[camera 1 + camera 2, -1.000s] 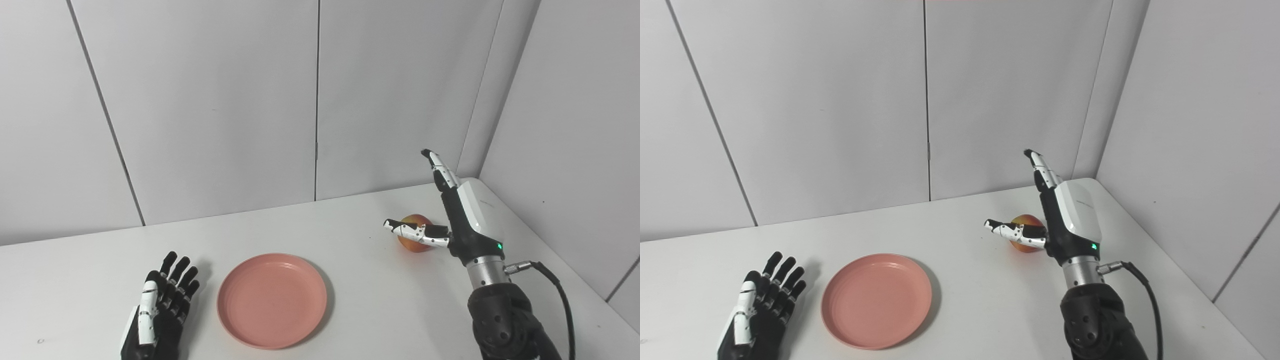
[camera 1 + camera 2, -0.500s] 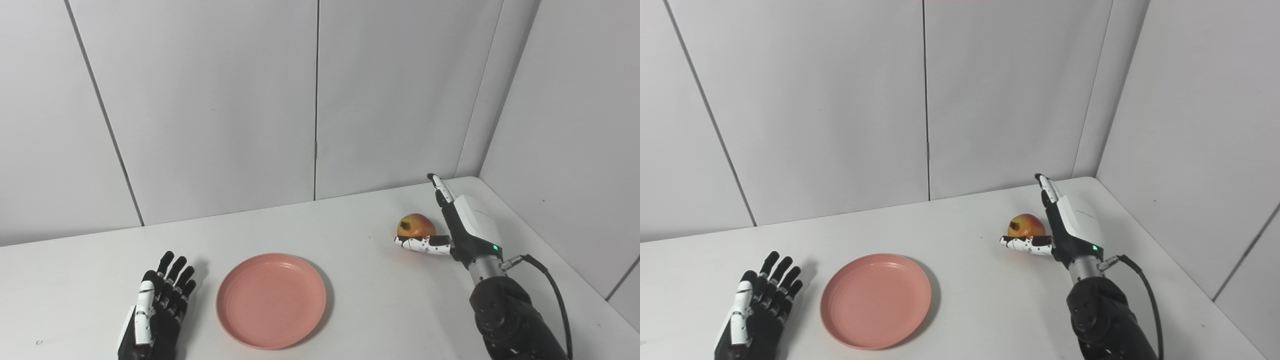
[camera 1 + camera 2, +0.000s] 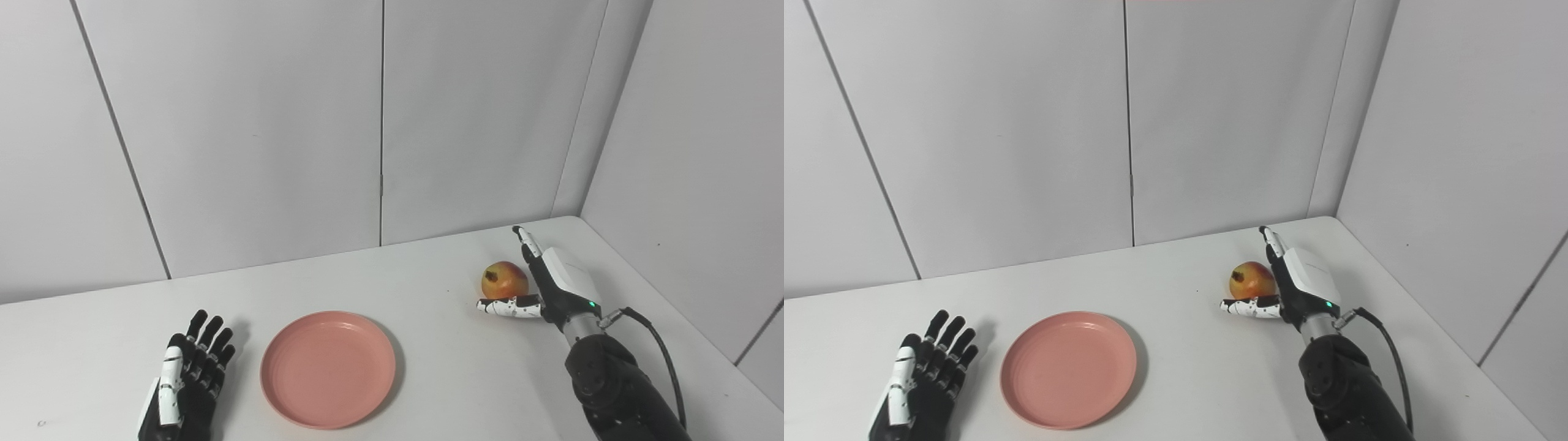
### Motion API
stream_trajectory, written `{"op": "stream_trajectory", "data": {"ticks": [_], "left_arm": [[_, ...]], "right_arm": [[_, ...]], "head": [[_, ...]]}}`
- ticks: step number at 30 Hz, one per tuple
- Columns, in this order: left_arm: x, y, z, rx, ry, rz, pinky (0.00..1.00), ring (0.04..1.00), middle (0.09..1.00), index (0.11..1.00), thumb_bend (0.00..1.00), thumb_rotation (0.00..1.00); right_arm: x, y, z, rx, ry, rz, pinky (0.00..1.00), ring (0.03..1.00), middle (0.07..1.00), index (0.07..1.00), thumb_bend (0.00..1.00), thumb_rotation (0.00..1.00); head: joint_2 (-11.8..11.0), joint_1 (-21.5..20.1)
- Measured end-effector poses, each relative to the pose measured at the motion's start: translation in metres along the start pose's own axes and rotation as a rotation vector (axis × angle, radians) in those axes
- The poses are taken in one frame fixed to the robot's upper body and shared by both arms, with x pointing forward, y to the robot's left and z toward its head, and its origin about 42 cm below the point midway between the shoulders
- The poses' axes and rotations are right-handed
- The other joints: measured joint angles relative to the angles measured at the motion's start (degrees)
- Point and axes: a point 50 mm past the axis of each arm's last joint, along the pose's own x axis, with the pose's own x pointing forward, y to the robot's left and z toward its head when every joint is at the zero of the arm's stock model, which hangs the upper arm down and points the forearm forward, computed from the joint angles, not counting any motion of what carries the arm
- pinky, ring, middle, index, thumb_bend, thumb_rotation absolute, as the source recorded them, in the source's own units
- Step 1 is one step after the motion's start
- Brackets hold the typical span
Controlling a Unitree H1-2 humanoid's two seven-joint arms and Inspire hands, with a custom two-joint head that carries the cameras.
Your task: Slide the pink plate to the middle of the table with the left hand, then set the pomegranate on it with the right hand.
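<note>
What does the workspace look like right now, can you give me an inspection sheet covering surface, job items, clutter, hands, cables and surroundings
Surface: white table, bare apart from the items below.
Job's things: pink plate near the front, empty; pomegranate on the table at the right, not on the plate.
Clutter: nothing seen.
Hands: left hand lies open beside the plate, apart from it; right hand open, cupped around the pomegranate with its thumb in front, no grip closed.
Cables: black cable loops from the right wrist.
Surroundings: plain white wall panels behind and to the right.
</note>
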Motion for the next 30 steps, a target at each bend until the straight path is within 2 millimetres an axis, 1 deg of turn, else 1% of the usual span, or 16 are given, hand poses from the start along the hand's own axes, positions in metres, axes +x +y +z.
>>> {"op": "stream_trajectory", "data": {"ticks": [6, 12, 15, 21, 25, 30], "left_arm": [[0.0, 0.0, 0.0, 0.0, 0.0, 0.0, 1.0, 0.975, 0.981, 0.975, 0.37, 1.0], [0.0, 0.002, 0.001, 0.005, 0.001, -0.002, 1.0, 0.98, 0.987, 0.98, 0.37, 1.0], [-0.001, 0.004, 0.002, 0.001, 0.0, -0.003, 1.0, 0.981, 0.988, 0.982, 0.37, 1.0], [-0.001, 0.006, 0.003, 0.0, 0.0, -0.004, 1.0, 0.978, 0.984, 0.977, 0.37, 1.0], [-0.001, 0.006, 0.003, -0.004, 0.001, -0.003, 1.0, 0.972, 0.981, 0.977, 0.38, 1.0], [-0.001, 0.006, 0.004, -0.003, 0.005, -0.005, 1.0, 0.969, 0.979, 0.975, 0.38, 1.0]], "right_arm": [[0.006, 0.005, -0.006, 0.001, 0.02, 0.029, 0.76, 0.898, 0.965, 0.975, 0.97, 0.43], [0.015, 0.01, -0.008, 0.016, 0.039, 0.053, 0.76, 0.886, 0.96, 0.971, 0.97, 0.39], [0.017, 0.011, -0.006, 0.021, 0.037, 0.059, 0.75, 0.884, 0.961, 0.973, 0.97, 0.39], [0.022, 0.011, -0.004, 0.036, 0.038, 0.064, 0.77, 0.889, 0.956, 0.965, 0.97, 0.36], [0.024, 0.012, -0.004, 0.047, 0.04, 0.071, 0.77, 0.887, 0.942, 0.949, 0.97, 0.32], [0.024, 0.012, -0.005, 0.05, 0.044, 0.055, 0.78, 0.886, 0.932, 0.939, 0.97, 0.3]], "head": [[0.18, 0.09], [0.7, 0.09], [0.88, 0.09], [1.32, 0.18], [1.67, 0.35], [1.93, 0.35]]}}
